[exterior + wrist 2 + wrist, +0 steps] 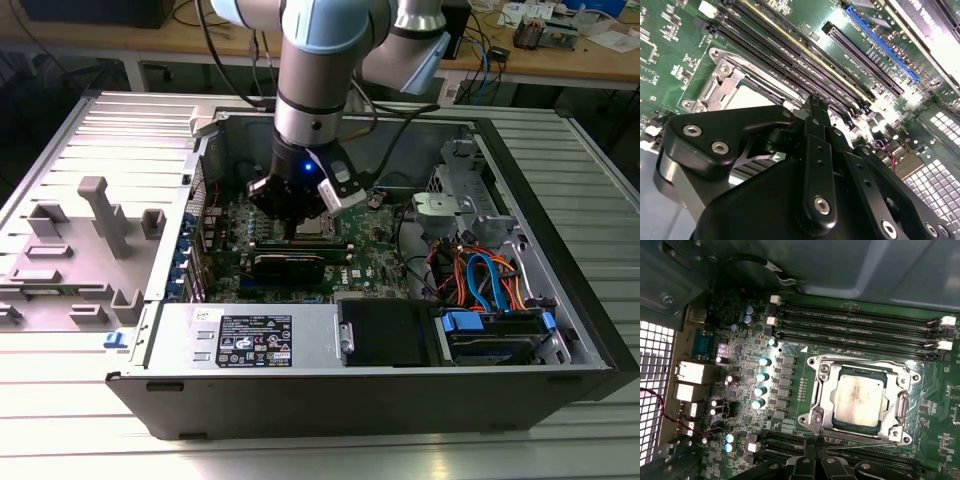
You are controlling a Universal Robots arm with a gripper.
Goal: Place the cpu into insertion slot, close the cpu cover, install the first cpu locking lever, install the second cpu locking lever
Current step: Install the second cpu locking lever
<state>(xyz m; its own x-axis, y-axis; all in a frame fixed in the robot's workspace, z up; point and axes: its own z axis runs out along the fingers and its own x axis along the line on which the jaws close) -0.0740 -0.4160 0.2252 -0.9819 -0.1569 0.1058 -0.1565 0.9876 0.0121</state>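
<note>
Grey-and-light-blue robot arm reaches straight down into the open black desktop computer case (pixel 560 300), wrist vertical, black linkage gripper (pixel 292 212) low over the green motherboard (pixel 375 250), right at the socket area. In the first wrist view the black gripper fingertips (pixel 812 460) sit pressed together, nothing pinched between them, just beside the socket edge that faces the nearer bank of long black memory slots (pixel 790 442). A thin silvery wire lever (pixel 860 446) runs along that same edge, next to the tips.

Hidden: in the exterior view the gripper body covers most of the socket. In the second wrist view the black linkage blocks most of the socket too. Whether either lever is hooked down, can't tell.

The cpu (pixel 858 398), flat square chip with dull silver-grey top, lies flat in the silvery-rimmed square insertion slot (pixel 822 371). The thin silvery metal cpu cover (pixel 902 407) frame lies down around it, chip top showing through the window.
</note>
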